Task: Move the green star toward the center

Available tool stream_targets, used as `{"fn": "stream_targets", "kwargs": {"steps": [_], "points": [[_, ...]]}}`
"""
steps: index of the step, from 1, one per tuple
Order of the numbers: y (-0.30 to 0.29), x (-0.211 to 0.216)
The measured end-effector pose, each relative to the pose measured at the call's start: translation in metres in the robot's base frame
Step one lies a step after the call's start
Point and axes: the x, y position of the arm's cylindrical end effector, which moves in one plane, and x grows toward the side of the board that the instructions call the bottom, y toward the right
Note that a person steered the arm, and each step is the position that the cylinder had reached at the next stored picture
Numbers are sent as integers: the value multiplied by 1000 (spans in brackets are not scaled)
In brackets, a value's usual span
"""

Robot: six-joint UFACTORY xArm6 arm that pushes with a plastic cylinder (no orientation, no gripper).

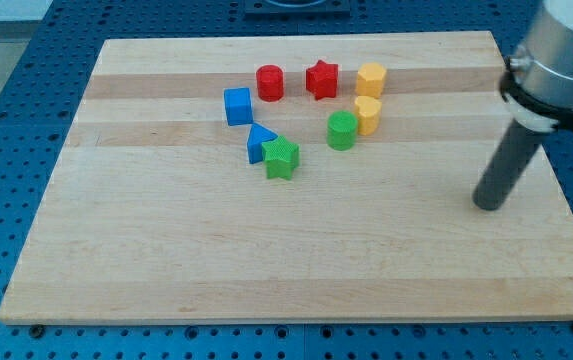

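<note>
The green star [281,159] lies on the wooden board [296,260], a little left of the board's middle and above it, touching the blue triangular block [259,142] at its upper left. My tip [487,204] rests on the board far to the view's right of the green star, with no block near it. The dark rod rises from the tip up to the grey arm at the view's top right.
A blue cube [237,106], a red cylinder [270,82], a red star [321,79], two yellow blocks [371,79] [368,114] and a green cylinder [342,131] form a loose arc above and right of the green star.
</note>
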Motion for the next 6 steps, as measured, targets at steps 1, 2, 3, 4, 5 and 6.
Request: {"fn": "stream_targets", "kwargs": {"steps": [1,2,3,4,5,6], "points": [[-37,-23],[-84,-42],[-126,-56],[-141,-65],[-142,-70],[-148,-76]]}}
